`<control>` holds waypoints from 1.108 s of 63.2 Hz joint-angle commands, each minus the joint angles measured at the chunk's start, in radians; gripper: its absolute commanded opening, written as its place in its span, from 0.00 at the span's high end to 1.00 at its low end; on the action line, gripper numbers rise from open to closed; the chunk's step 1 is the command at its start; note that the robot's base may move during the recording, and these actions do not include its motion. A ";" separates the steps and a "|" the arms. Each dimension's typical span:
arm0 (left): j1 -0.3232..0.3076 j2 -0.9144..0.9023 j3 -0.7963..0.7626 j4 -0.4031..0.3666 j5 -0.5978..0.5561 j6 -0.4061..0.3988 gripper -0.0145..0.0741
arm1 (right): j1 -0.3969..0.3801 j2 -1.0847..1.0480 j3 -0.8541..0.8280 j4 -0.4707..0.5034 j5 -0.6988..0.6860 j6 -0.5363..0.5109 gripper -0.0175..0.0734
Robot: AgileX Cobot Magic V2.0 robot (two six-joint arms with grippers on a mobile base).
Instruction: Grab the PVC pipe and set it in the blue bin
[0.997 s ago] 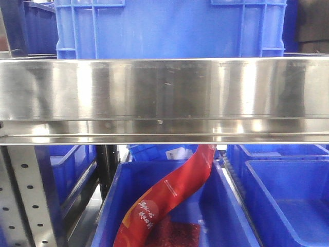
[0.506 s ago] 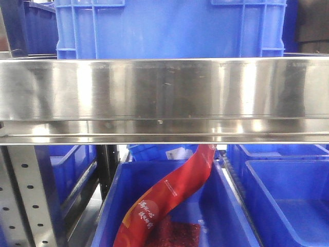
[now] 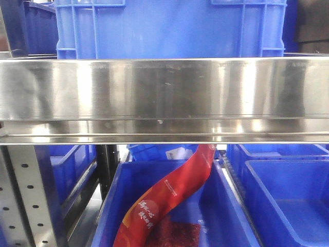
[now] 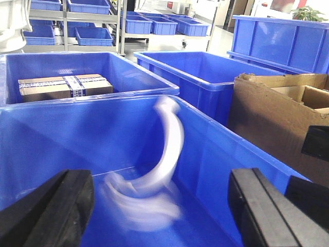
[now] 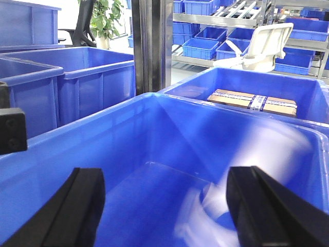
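PVC pipe (image 4: 165, 149) shows as a white curved smear inside the blue bin (image 4: 77, 139) on my left wrist camera. It is blurred while the bin walls around it stay sharp, so I judge it is in motion, dropping or tumbling towards the bin's floor near the far wall. On the right wrist camera the same pipe (image 5: 267, 164) is a pale smear by the right-hand wall of the bin (image 5: 103, 144).

My left gripper (image 4: 159, 206) is spread wide, its two black fingers (image 4: 49, 208) far apart with nothing between them. My right gripper (image 5: 169, 206) is spread too and holds nothing. Neither touches the pipe.

The front camera gives me no help. It shows the steel shelf (image 3: 164, 98) and a red bag (image 3: 169, 195) in a lower crate, exactly as a second ago, with no arm in sight.

I read this as the release just made: the pipe is within the bin's walls, so the placing looks all but done. I want to see it settle and lie still, not bounce over the rim.
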 commanded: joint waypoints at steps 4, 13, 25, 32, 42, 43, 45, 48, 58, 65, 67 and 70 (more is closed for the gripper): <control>0.001 -0.002 -0.010 -0.004 -0.014 -0.001 0.37 | -0.002 -0.005 -0.008 -0.003 -0.007 -0.005 0.42; 0.003 -0.002 -0.010 0.006 -0.009 -0.001 0.67 | -0.002 -0.009 -0.008 -0.003 0.011 -0.005 0.72; 0.016 -0.002 -0.010 0.103 0.047 0.001 0.96 | -0.015 -0.011 -0.008 0.008 0.037 -0.005 0.99; 0.020 -0.018 -0.010 0.108 0.099 0.001 0.96 | -0.058 -0.034 -0.008 0.132 0.051 -0.005 0.99; 0.027 -0.087 -0.008 0.116 0.179 0.001 0.96 | -0.134 -0.115 -0.008 0.163 0.107 -0.005 0.99; 0.030 -0.093 -0.008 0.116 0.182 0.001 0.96 | -0.144 -0.123 -0.008 0.163 0.114 -0.005 0.99; 0.039 -0.108 -0.004 0.116 0.187 0.001 0.96 | -0.162 -0.140 -0.008 0.163 0.133 -0.005 0.99; 0.055 -0.131 0.005 0.105 0.187 0.001 0.96 | -0.182 -0.161 -0.008 0.163 0.162 -0.005 0.99; 0.112 -0.215 0.078 0.068 0.180 0.001 0.96 | -0.246 -0.250 0.065 0.095 0.163 -0.005 0.99; 0.139 -0.302 0.187 0.068 0.148 0.001 0.96 | -0.272 -0.317 0.177 0.081 0.083 -0.005 0.99; 0.141 -0.325 0.219 0.068 0.128 0.001 0.96 | -0.276 -0.335 0.213 0.081 0.042 -0.005 0.99; 0.146 -0.367 0.282 0.068 0.093 0.001 0.96 | -0.283 -0.368 0.279 0.081 -0.020 -0.005 0.99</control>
